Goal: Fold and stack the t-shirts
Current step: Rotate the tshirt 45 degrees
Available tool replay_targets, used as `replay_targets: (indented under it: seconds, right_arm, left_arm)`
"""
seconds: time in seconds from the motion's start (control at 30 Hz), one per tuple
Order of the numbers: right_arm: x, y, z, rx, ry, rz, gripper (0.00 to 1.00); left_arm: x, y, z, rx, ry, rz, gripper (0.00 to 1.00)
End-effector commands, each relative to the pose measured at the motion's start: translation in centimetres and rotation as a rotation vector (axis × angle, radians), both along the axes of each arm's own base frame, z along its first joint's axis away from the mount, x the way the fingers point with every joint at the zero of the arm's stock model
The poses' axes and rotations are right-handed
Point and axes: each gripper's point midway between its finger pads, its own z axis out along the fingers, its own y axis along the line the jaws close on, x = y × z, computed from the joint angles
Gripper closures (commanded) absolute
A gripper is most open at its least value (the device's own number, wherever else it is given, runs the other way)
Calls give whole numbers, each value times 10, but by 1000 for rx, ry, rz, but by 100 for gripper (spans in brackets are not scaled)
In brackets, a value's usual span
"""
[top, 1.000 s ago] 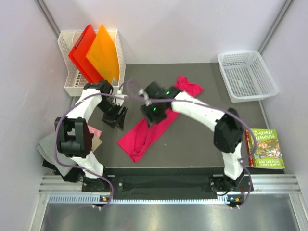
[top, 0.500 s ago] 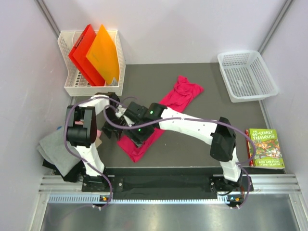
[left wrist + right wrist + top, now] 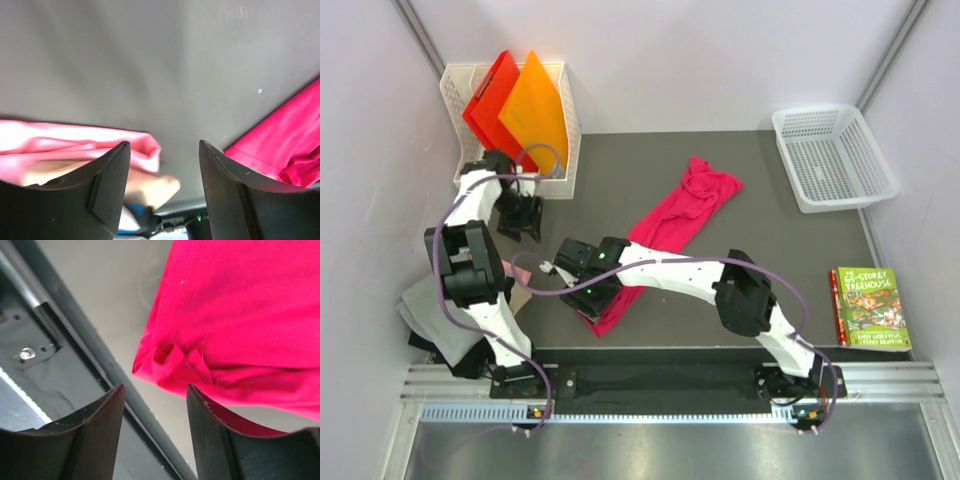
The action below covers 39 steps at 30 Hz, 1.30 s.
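Observation:
A bright magenta-pink t-shirt point(image 3: 670, 225) lies bunched in a long diagonal strip on the dark table, running from back right to front left. My right gripper point(image 3: 585, 290) hovers open over its front-left end; in the right wrist view the shirt's crumpled corner point(image 3: 167, 360) sits just beyond the open right gripper point(image 3: 155, 387), beside the table's front rail. My left gripper point(image 3: 520, 218) is open and holds nothing, near the file rack. The left wrist view shows a folded pale pink shirt point(image 3: 75, 145), a tan one point(image 3: 152, 187) and the magenta shirt point(image 3: 285, 145). A grey folded shirt point(image 3: 430, 305) lies at the left edge.
A white rack point(image 3: 465, 180) holding red and orange folders stands at the back left. A white basket point(image 3: 835, 155) sits at the back right. A green-covered book point(image 3: 870, 305) lies at the right edge. The table's front rail point(image 3: 90, 355) runs close to the right gripper.
My right gripper has travelled along the magenta shirt from its middle to its front-left end. My left gripper has pulled back and left toward the file rack. The shirt has stayed as it was.

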Motion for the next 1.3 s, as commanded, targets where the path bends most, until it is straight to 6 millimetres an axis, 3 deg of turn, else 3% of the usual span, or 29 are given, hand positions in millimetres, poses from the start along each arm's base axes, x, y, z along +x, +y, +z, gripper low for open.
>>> replay_targets:
  seconds: [0.0, 0.13, 0.33, 0.57, 0.9, 1.03, 1.07, 1.13, 1.17, 1.27]
  right_arm:
    - [10, 21, -1, 59, -23, 0, 48]
    - [9, 26, -9, 58, -1, -5, 53]
    - [11, 24, -17, 51, 8, -13, 61]
    - [18, 28, -17, 73, 10, -24, 86]
    - [17, 23, -19, 61, 10, -26, 98]
    - [21, 31, -7, 98, -11, -18, 100]
    - [23, 41, 6, 139, -16, -10, 100]
    - [21, 51, 11, 163, 2, 7, 100]
    - [13, 61, 22, 208, 45, 39, 98]
    - [-11, 64, 14, 217, 154, 102, 96]
  left_arm:
    - [-2, 0, 35, -76, -35, 3, 37]
    - [-3, 4, 49, -95, -69, 15, 37]
    - [-7, 11, 53, -100, -76, 34, 36]
    - [-11, 16, 51, -79, -85, 36, 36]
    - [-7, 22, 62, -68, -123, 51, 36]
    - [-4, 30, 72, -69, -158, 77, 35]
    - [-4, 31, 72, -68, -159, 77, 35]
    - [-4, 31, 70, -67, -151, 78, 35]
    - [-5, 31, 68, -71, -143, 82, 35]
    - [-6, 30, 68, -81, -137, 83, 35]
